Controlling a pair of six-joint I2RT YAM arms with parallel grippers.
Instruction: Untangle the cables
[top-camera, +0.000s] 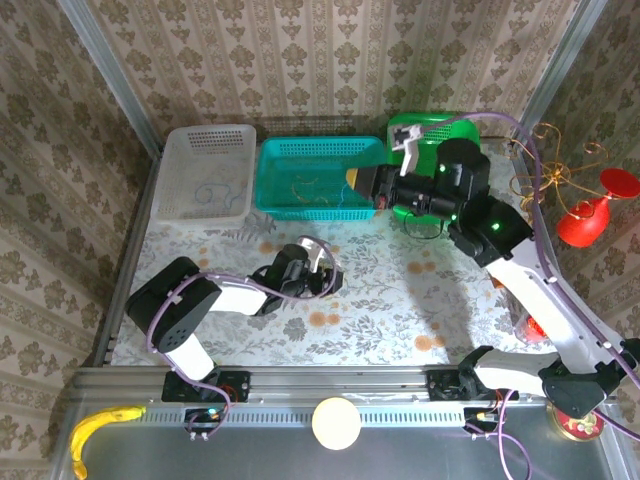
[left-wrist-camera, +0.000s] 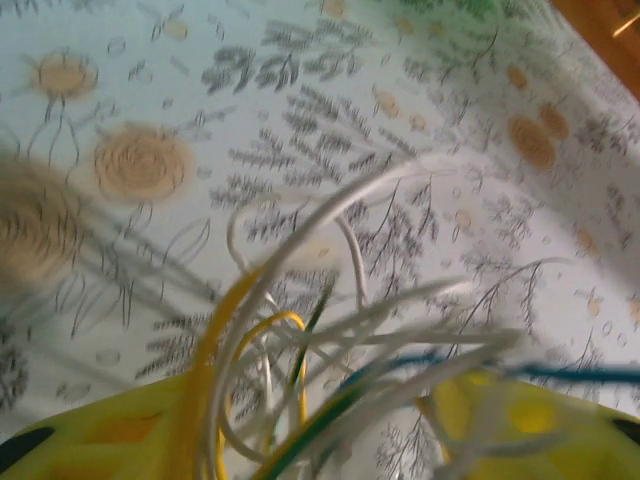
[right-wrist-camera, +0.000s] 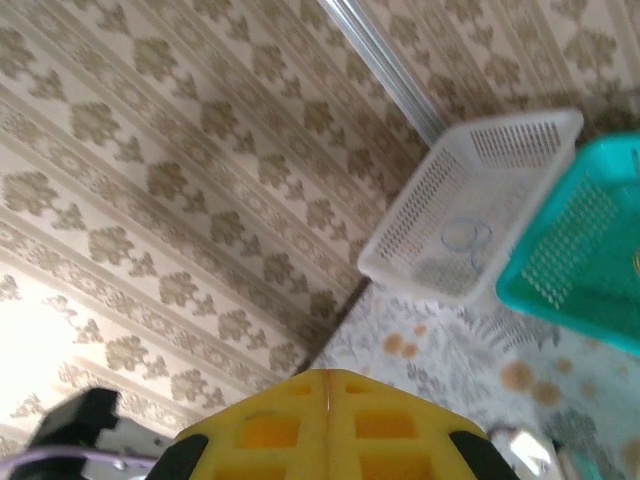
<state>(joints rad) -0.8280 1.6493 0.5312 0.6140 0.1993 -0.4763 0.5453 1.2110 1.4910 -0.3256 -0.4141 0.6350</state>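
Seemingly light and springy, the tangled clump of thin white, yellow and blue cables (left-wrist-camera: 300, 350) sits low-centre between the parted fingers of the left gripper (left-wrist-camera: 330, 425), whether gripped I cannot tell, best pinched by one outer loop; the right gripper (right-wrist-camera: 326, 385) is clenched.

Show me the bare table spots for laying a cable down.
Widest bare patch: table centre, between the left arm and right arm, in front of the teal basket. A narrower strip lies before the white basket. Crowded: the back basket row and right edge.
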